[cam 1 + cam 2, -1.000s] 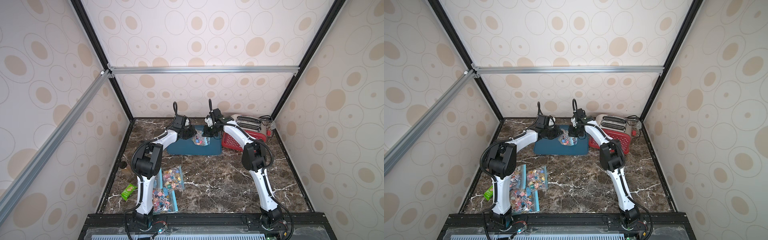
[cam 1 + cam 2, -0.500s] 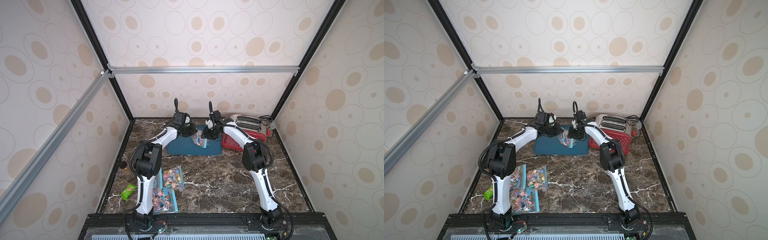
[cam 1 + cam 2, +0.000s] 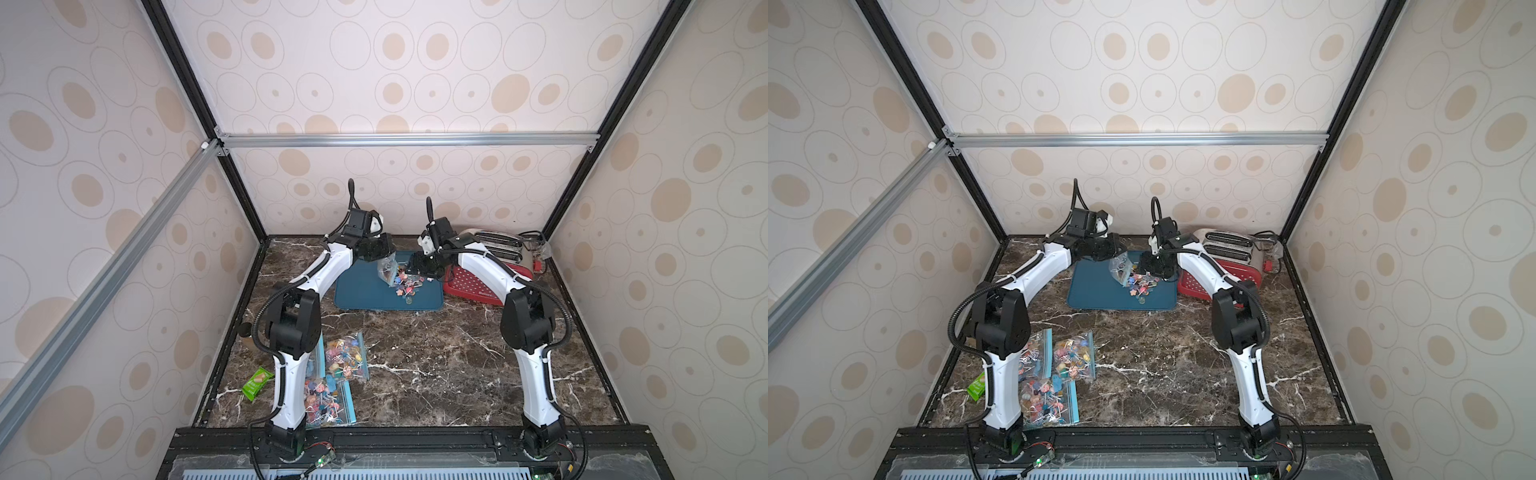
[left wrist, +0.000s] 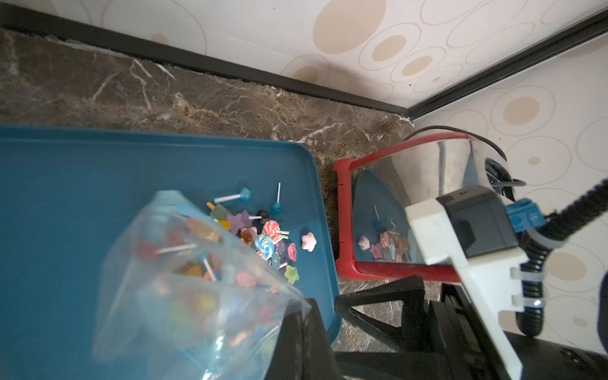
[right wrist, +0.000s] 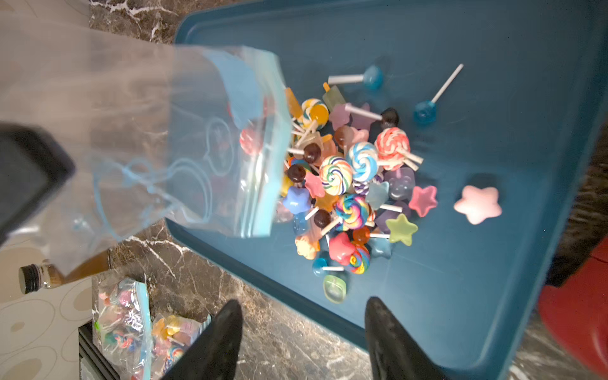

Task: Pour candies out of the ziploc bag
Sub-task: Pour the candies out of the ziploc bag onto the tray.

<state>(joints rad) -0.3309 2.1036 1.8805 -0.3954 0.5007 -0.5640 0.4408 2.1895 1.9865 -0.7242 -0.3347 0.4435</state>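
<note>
My left hand pinches the bag, its mouth down over the tray at the table's far edge. The candies are heaped on the tray. My right hand is open and empty beside them.

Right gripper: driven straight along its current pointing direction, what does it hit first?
The right gripper would likely meet the spilled candies on the blue tray; depth is unclear.
</note>
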